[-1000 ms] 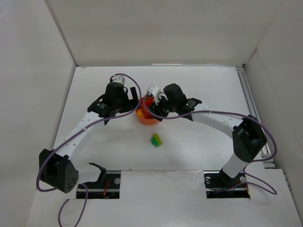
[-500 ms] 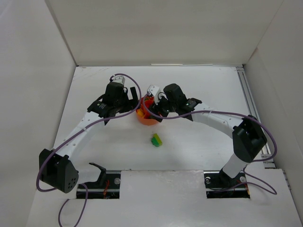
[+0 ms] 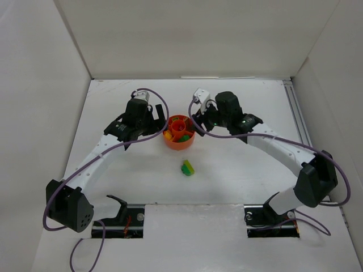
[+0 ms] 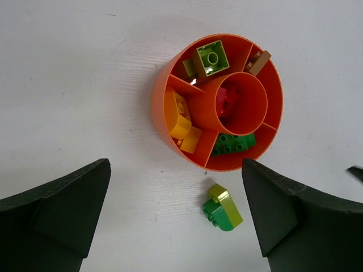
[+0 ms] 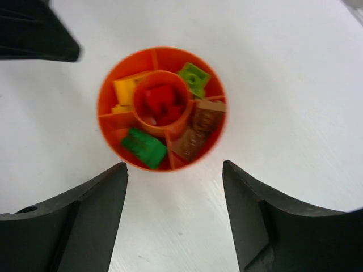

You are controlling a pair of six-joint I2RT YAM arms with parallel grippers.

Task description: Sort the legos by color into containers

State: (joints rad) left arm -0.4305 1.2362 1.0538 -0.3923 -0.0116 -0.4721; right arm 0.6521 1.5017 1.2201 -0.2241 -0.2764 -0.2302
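The round orange dish (image 3: 179, 141) stands mid-table. In the left wrist view its wall (image 4: 159, 116) rings a red brick (image 4: 225, 103) in the central cup, a lime brick (image 4: 211, 59), a brown one (image 4: 258, 62), yellow ones (image 4: 181, 121) and a green one (image 4: 233, 143). A green-and-lime stacked brick (image 4: 222, 208) lies on the table just in front of the dish (image 3: 187, 168). My left gripper (image 4: 176, 170) is open and empty, left of the dish (image 3: 157, 118). My right gripper (image 5: 174, 169) is open and empty, right of the dish (image 3: 202, 113), with the dish (image 5: 108, 85) in view beyond its tips.
White walls enclose the table on the left, back and right. A metal rail (image 3: 299, 122) runs along the right side. The tip of my left finger (image 5: 34, 31) shows at the top left of the right wrist view.
My right gripper has pulled back up and to the right from over the dish, so most of the dish's top now shows. The left arm and the loose brick have not moved.
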